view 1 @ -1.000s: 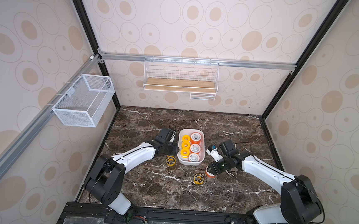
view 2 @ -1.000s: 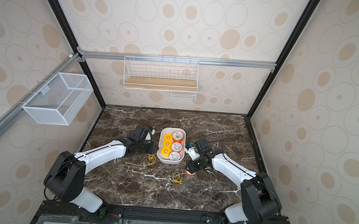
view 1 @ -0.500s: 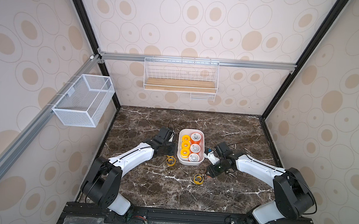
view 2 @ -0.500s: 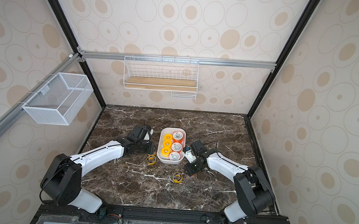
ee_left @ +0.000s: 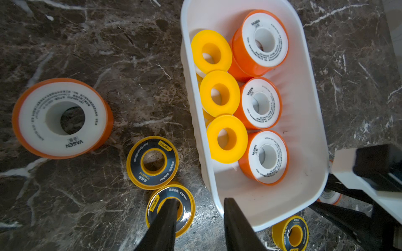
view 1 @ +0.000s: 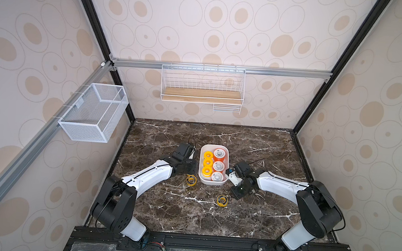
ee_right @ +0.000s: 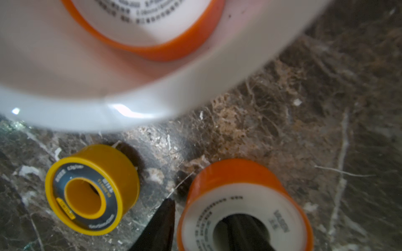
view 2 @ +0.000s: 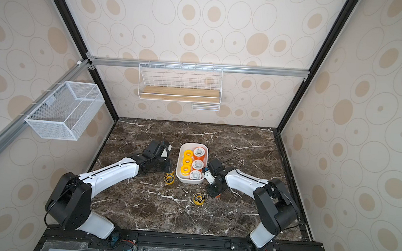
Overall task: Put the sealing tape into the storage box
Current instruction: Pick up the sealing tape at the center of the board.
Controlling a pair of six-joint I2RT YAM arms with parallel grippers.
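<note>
The white storage box (view 1: 213, 184) (ee_left: 300, 108) holds three plain yellow and three orange sealing tape spools. My left gripper (ee_left: 199, 200) (view 1: 192, 170) is open at the box's near left corner. One finger is over the hole of a dark-ringed yellow spool (ee_left: 185, 208) (view 1: 191, 180), the other by the box rim. My right gripper (ee_right: 204, 210) (view 2: 212, 192) straddles the wall of an orange spool (ee_right: 239, 187) standing on the marble. One finger is in its hole, the other just outside with a thin gap.
More loose spools lie on the marble: an orange one (ee_left: 63, 118), a ringed one (ee_left: 152, 163) left of the box, and another ringed one (view 1: 222, 200) (ee_right: 91, 189) in front. A mesh basket (view 1: 92, 113) and a wire rack (view 1: 201, 95) hang on the walls.
My right gripper has come down over the orange spool beside the box, hiding it from above, and its jaws have narrowed. The left arm has hardly moved.
</note>
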